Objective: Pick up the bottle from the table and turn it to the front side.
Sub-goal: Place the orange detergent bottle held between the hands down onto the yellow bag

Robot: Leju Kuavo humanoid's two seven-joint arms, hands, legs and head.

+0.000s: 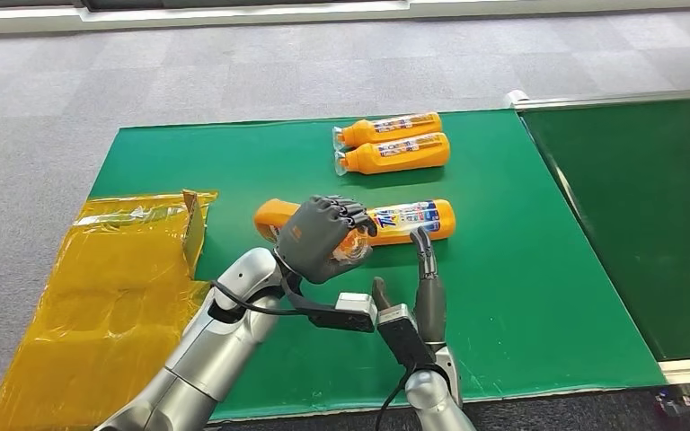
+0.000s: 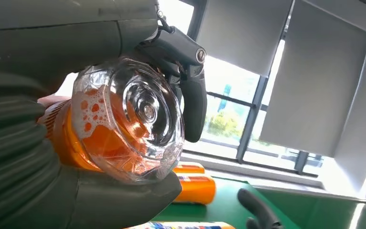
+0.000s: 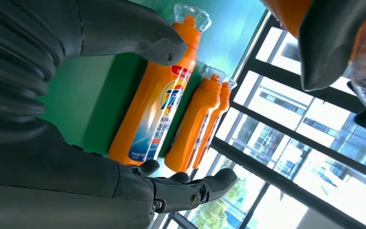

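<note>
Left robot hand [image 1: 322,239] around an orange bottle [image 2: 109,129] (clear faceted cap, foamy inside); right robot hand [image 1: 420,287] spread, holding nothing.

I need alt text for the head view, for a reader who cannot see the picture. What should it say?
The robot's left hand grips an orange plastic bottle above a green table mat, while its open right hand waits close beside it. Three more orange labelled bottles lie on the mat: one behind the hands and a pair farther back.
</note>
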